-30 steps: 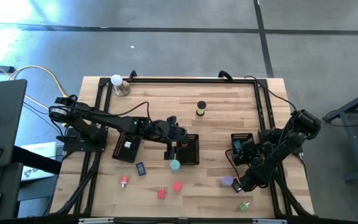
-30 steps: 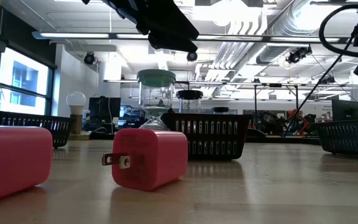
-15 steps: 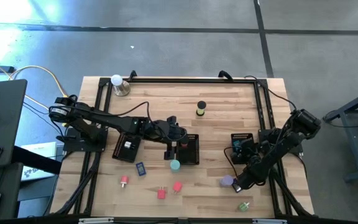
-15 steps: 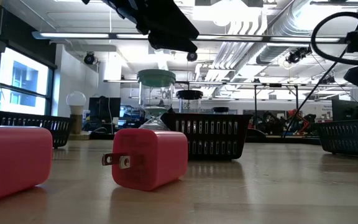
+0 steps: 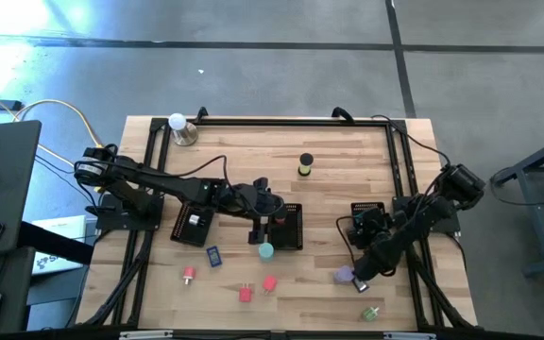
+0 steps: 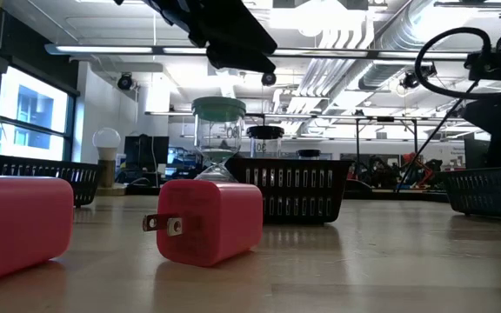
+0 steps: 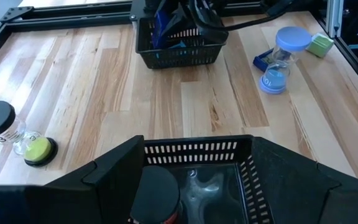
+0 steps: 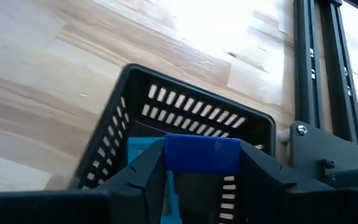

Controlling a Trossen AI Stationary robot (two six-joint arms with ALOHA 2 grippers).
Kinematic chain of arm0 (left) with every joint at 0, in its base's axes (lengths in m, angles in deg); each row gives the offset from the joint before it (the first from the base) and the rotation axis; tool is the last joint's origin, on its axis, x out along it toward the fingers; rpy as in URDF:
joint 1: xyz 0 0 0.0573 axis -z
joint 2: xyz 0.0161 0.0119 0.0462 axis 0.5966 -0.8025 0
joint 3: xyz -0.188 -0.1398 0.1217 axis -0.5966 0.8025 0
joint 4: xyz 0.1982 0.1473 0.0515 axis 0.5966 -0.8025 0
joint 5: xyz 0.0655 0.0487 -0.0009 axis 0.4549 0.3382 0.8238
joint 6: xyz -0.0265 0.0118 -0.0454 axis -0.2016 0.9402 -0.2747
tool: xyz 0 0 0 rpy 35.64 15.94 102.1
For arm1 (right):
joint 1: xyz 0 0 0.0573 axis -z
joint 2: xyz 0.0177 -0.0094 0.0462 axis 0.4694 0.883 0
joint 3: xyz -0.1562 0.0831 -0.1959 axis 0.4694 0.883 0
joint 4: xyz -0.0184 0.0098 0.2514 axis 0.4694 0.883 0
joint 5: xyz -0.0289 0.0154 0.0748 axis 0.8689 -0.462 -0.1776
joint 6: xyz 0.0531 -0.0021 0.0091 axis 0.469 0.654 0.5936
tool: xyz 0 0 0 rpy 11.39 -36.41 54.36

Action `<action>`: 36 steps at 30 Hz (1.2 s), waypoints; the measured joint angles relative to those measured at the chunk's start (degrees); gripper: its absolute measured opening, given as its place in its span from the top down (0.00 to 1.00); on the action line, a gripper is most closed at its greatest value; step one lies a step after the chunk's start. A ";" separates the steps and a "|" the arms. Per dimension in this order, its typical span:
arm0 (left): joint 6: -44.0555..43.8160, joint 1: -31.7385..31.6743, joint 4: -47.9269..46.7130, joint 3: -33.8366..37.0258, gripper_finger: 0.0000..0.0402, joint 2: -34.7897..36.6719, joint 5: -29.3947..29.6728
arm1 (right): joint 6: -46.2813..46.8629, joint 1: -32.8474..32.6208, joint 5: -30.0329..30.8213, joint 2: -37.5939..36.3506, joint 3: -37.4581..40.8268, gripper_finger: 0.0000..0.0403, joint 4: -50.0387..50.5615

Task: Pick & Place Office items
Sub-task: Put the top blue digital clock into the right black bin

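Observation:
My right gripper (image 8: 202, 163) is shut on a dark blue rectangle (image 8: 202, 154) and hangs over the right mesh tray (image 5: 368, 210), which has a light blue piece in it. My left gripper (image 5: 260, 229) is open at the left end of the middle tray (image 5: 289, 227); in the left wrist view its fingers (image 7: 114, 171) flank that tray's far wall, and a black cylinder (image 7: 157, 194) lies inside. A teal roll (image 5: 265, 250) stands beside it. Loose on the table are another dark blue rectangle (image 5: 213, 256), red and pink blocks (image 5: 246, 294), a purple roll (image 5: 346, 275) and a green bit (image 5: 371, 313). My right gripper pinches the dark blue rectangle between its two fingers, one on each short end (image 8: 166, 154). The fingers come from above, slanting toward the far edge. The rectangle sits level and lifted clear above the right tray's opening (image 8: 191, 102).
A third mesh tray (image 5: 194, 225) sits at the left. A yellow roll with black caps (image 5: 305, 166) stands toward the far edge, and a white ball on a metal base (image 5: 178, 126) is at the far left corner. A black frame rail (image 5: 399, 179) runs beside the right tray.
My right arm has moved only slightly, its gripper still at the right tray; its cable has bowed into a wider loop. The left arm and the loose pieces have stayed where they were.

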 joint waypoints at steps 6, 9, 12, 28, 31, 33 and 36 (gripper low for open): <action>0.00 0.00 0.00 0.00 0.28 0.00 0.00 | 2.53 -0.04 1.84 0.00 1.75 0.63 -2.05; 0.00 0.00 0.00 0.00 0.28 0.00 0.02 | 4.07 -0.13 2.36 0.00 2.60 0.63 -2.28; 0.00 0.00 -0.01 0.00 0.28 0.00 0.05 | 5.78 -0.96 2.73 0.00 3.06 0.63 -2.28; 0.02 0.02 0.00 0.00 0.28 0.00 0.18 | 5.28 -1.57 1.82 0.00 3.06 0.61 -2.73; 0.02 0.02 0.00 0.00 0.28 0.00 0.18 | 4.62 -1.57 1.57 0.00 3.06 0.56 -3.28; 0.02 0.02 0.00 0.00 0.28 0.00 0.18 | 4.62 -1.57 1.40 0.00 3.08 0.53 -3.87; 0.02 0.02 0.00 0.00 0.28 0.00 0.18 | 4.62 -1.57 1.42 0.00 3.08 0.48 -3.84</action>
